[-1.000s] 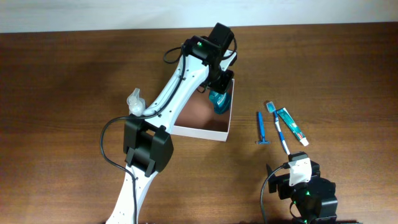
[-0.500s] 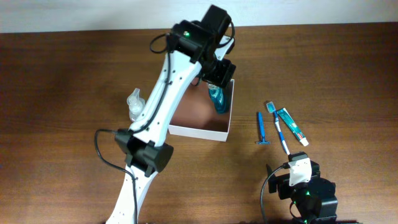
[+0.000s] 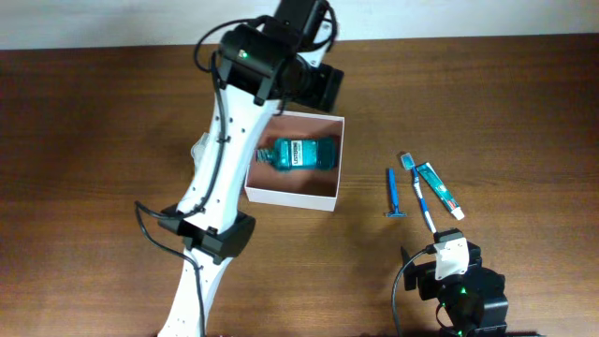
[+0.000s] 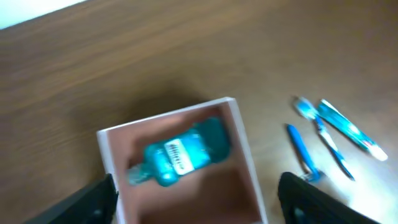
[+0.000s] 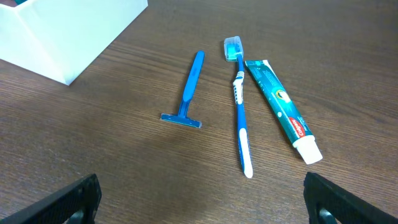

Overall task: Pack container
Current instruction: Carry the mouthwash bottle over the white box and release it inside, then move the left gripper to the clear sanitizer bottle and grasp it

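Under L jaws, container [image 3: 290, 198] sits centred btwn them; bottle [image 3: 298, 155] inside.

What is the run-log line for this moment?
left gripper open | right gripper open | mouthwash bottle in container | razor, toothbrush, toothpaste outside

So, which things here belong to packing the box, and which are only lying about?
For the job: square white cardboard box, teal mouthwash bottle inside it, blue plastic razor, blue-white toothbrush, teal toothpaste tube.
Lying about: maybe the clear item beside the left arm, mostly hidden.
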